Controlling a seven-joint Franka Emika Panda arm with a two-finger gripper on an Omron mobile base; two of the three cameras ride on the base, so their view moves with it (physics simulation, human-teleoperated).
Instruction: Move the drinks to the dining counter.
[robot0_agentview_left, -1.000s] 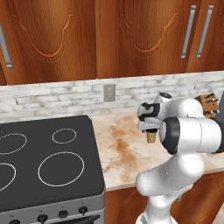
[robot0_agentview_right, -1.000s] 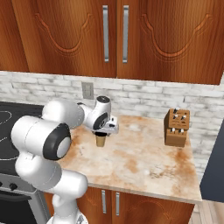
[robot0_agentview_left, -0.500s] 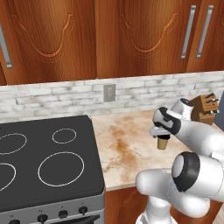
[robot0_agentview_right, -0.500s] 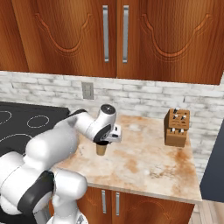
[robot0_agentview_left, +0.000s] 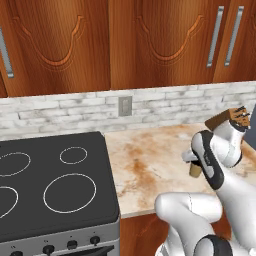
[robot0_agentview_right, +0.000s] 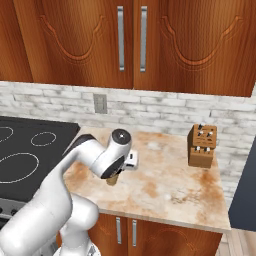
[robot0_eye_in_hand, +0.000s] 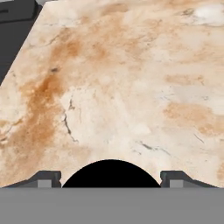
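A small tan paper cup with a dark inside hangs just above the stove-side counter, and my gripper is shut on it from above. The right base view shows the same cup under the hand, with the gripper around its top. Seen from the hand, the cup's dark mouth sits between the two fingertips, with veined marble below. The dining counter is out of view.
A black stove lies left of the counter. A brown knife block stands at the back right by the white-brick backsplash. Wooden cabinets hang overhead. The counter's front edge is close below the cup.
The arm has carried the cup to the right and toward the counter's front edge, away from the backsplash. The grip on it has held.
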